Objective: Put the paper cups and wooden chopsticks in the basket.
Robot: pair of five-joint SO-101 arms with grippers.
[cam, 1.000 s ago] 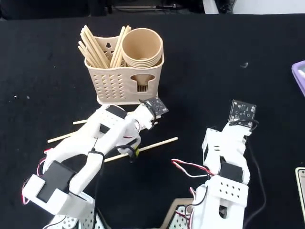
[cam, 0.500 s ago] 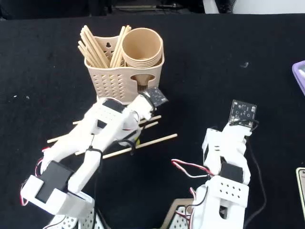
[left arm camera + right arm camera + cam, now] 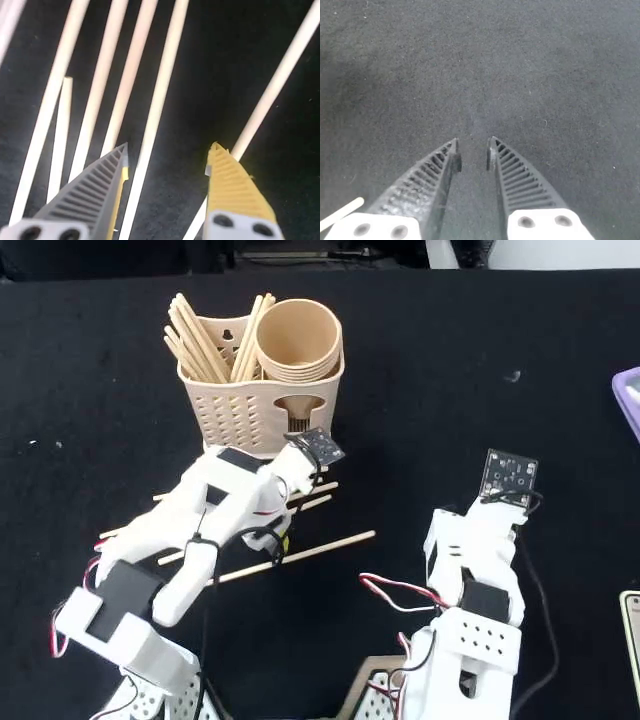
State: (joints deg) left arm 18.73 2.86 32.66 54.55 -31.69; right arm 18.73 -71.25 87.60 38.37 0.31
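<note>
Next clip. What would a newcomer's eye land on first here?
First, the beige basket at the far side of the black table, already packed with stacked paper cups and a bundle of wooden chopsticks. Next, the left gripper, jaws open, poised right over several loose chopsticks lying just in front of the basket.

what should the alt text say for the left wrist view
The left gripper, jaws open, hangs close over loose wooden chopsticks lying side by side on the black table. One of them runs between its fingertips, and a separate angled one passes beneath the yellow finger.
</note>
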